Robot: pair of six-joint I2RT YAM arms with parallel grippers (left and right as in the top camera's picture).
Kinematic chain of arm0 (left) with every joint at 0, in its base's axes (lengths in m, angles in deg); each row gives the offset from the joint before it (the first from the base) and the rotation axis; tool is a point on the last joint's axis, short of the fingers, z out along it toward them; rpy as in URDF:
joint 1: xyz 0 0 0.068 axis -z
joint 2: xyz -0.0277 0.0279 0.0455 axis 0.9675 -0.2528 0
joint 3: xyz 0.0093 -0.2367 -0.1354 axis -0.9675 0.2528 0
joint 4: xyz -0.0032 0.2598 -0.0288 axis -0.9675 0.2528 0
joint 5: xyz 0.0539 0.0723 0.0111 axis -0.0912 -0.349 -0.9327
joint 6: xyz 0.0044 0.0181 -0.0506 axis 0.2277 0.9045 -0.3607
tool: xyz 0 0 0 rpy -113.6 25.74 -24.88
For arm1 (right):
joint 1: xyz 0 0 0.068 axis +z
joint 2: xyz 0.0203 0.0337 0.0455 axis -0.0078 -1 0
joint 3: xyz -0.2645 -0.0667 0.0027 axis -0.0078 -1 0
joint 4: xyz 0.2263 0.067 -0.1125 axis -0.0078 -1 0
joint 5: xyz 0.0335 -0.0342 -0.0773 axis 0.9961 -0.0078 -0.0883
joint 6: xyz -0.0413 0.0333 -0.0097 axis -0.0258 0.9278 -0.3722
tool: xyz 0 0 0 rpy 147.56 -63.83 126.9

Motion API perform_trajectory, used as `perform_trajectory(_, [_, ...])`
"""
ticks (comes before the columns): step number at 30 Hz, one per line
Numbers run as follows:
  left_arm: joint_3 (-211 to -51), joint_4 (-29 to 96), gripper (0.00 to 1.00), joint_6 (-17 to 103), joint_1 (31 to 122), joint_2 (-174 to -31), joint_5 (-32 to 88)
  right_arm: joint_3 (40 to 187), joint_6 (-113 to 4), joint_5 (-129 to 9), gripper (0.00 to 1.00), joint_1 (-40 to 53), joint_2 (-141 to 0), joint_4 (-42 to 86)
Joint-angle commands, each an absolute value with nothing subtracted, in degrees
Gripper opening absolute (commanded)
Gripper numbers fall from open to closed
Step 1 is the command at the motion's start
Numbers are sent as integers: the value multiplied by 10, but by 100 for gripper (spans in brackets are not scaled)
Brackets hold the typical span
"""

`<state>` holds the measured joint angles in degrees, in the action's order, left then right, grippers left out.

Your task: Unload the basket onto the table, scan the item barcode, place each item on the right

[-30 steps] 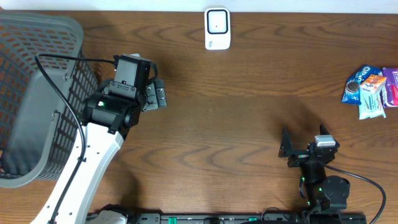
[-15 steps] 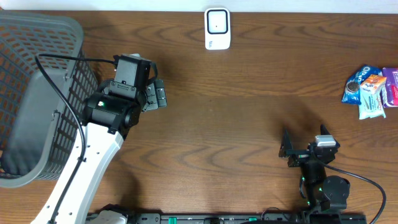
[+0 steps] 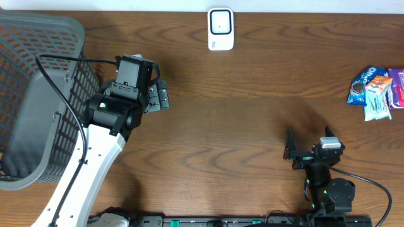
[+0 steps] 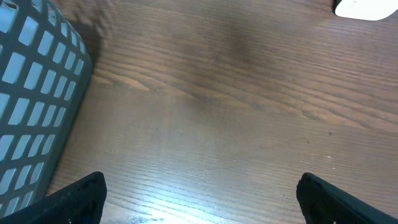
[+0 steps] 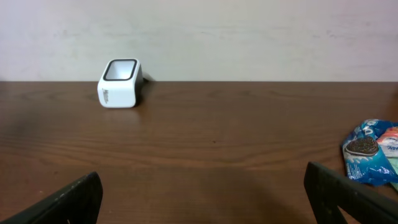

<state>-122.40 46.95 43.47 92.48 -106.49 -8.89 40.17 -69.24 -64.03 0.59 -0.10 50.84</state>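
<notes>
1. The left pincer [image 3: 160, 94] hangs over the dark brown wooden table [image 3: 240, 113] with its jaws spread as wide as they go. It has hold of nothing; in its own wrist view only bare wood grain shows between the two black fingertips.
2. The right pincer [image 5: 205, 196] hovers well above the table near the table's front edge. It too is fully spread and grips nothing.
3. A grey plastic mesh basket [image 3: 38, 94] stands close beside the left pincer, on its left. In the left wrist view its lattice wall fills that edge, just apart from the left fingertip.
4. A small white block-shaped barcode scanner with a dark window [image 5: 119, 83] stands upright ahead of the right pincer and to its left, far across the table by the pale wall. From the left pincer it is ahead and to the right, with only a white corner showing in that wrist view.
5. The items to scan are a cluster of snack packets [image 3: 377, 93] lying ahead of the right pincer and off to its right, at the table's edge — well apart from both pincers and from the scanner.
6. Open table top lies between the right pincer and the packets.
7. The nearest packet is blue [image 5: 367, 152] and carries a picture of a dark sandwich biscuit — its lettering is too small to read. A faint grey mark on the scanner's side is equally unreadable.
</notes>
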Motion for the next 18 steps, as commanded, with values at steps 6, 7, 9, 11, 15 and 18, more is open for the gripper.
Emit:
perform_trajectory(6, [-1227,473,98,446,924,-1066,-92,400,-703,-645,99,9,3,507])
perform_trajectory(7, [-1227,476,98,446,924,-1066,-92,400,-703,-645,99,9,3,507])
perform_trajectory(9, [-1227,481,98,446,924,-1066,-92,400,-703,-645,99,9,3,507])
perform_trajectory(11, [-1227,481,98,446,924,-1066,-92,400,-703,-645,99,9,3,507])
perform_trajectory(15, [-1226,501,98,446,925,-1063,-73,400,-703,-645,99,9,3,507])
perform_trajectory(18, [-1201,501,98,449,925,-1043,-53,400,-703,-645,99,9,3,507])
